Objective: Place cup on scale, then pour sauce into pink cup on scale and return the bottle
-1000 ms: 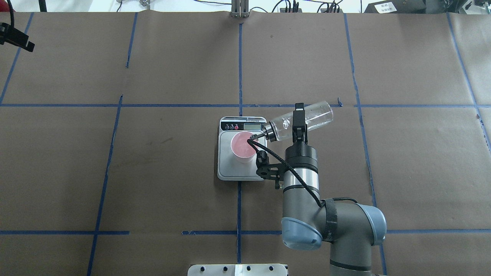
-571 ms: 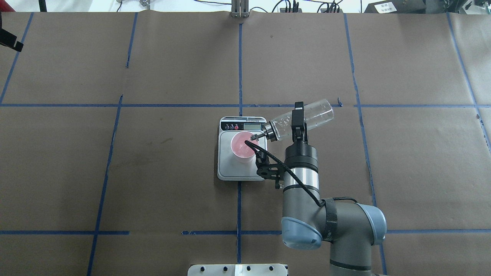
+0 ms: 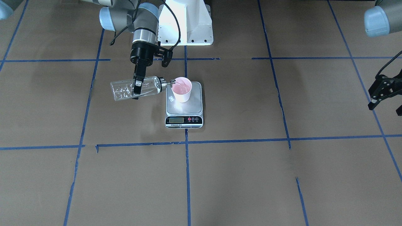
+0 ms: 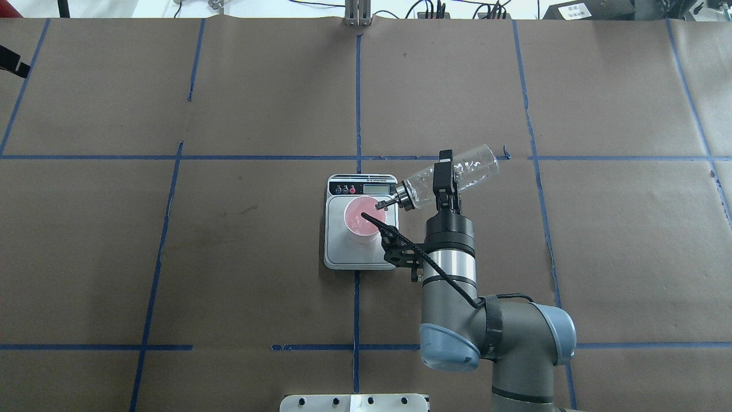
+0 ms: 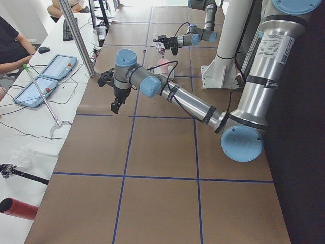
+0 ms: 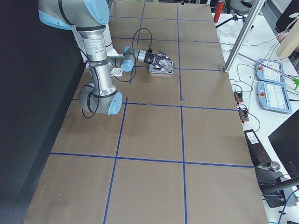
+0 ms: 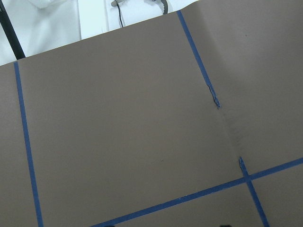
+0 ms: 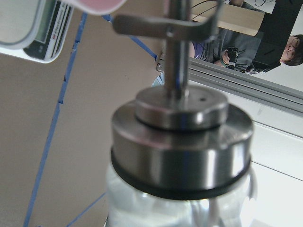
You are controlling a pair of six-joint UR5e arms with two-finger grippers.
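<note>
Our right gripper point(image 4: 445, 174) is clenched around the middle of the bottle point(image 4: 472, 167), with one black finger lying across the glass from above. We hold the bottle tipped onto its side. Its base points away from the scale point(image 4: 359, 254), and its metal cap point(image 4: 403, 199) and spout point(image 4: 382, 203) are turned toward the cup point(image 4: 360, 220). The spout tip sits just over the cup's rim, on the side nearest our right arm.

The cup stands upright on the scale's silver plate, toward the display end, and shows pink inside. The scale rests on the brown-papered counter point(image 4: 257, 257), on one of the blue tape lines point(image 4: 357, 103). From the front camera, the bottle's body hangs beside the scale, and only the spout reaches over the plate.

The sauce is hard to make out. We see glints and droplets inside the glass, and we cannot tell how much lies in the cup. In the right wrist view the cap fills most of the picture, with a corner of the scale at the upper left.

Our left gripper point(image 3: 385, 108) hangs released, fingers spread, well apart from the scale, out toward the counter's left end.
</note>
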